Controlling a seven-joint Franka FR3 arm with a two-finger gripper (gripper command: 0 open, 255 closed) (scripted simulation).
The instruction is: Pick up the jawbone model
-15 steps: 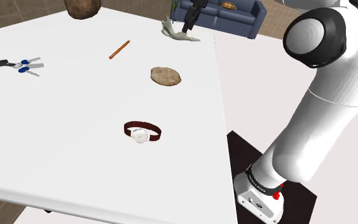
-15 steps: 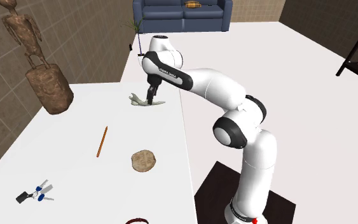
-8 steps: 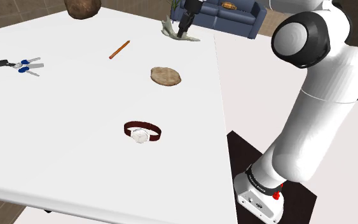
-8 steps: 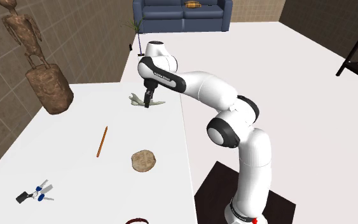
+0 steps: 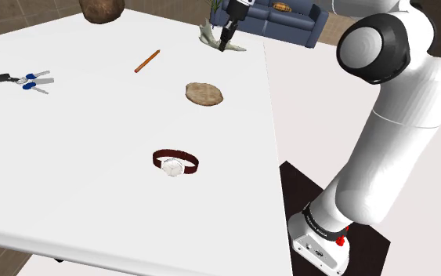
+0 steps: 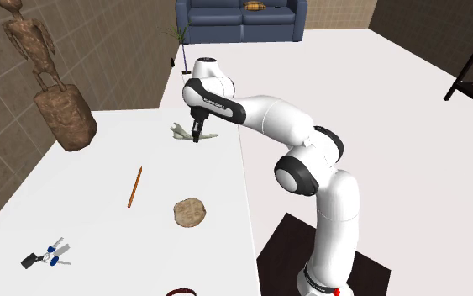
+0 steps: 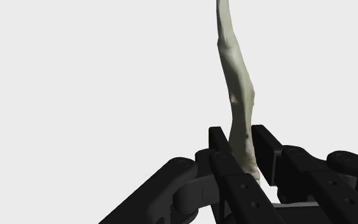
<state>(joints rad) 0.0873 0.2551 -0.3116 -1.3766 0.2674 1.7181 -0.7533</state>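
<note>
The jawbone model (image 5: 208, 36) is a pale greenish-white bone lying at the far edge of the white table (image 5: 93, 172). In the second exterior view the jawbone model (image 6: 179, 129) lies by the table's right edge. My black gripper (image 5: 224, 46) stands over it, pointing down, its tips at the bone, and the gripper (image 6: 196, 139) reaches it from the long white arm. From the wrist, the gripper (image 7: 244, 149) is shut on one thin branch of the jawbone model (image 7: 234, 70), which rises between the fingers (image 7: 222, 156). The bone still rests on the table.
On the table lie a brown flat stone (image 5: 204, 93), a dark-strapped wristwatch (image 5: 175, 163), an orange pencil (image 5: 146, 60) and a bunch of keys (image 5: 23, 79). A brown statue (image 6: 62, 109) stands at the far corner. A blue sofa (image 6: 241, 18) sits beyond the table.
The gripper shifted slightly toward the jawbone, came down onto it, and its fingers went from open to shut on the bone.
</note>
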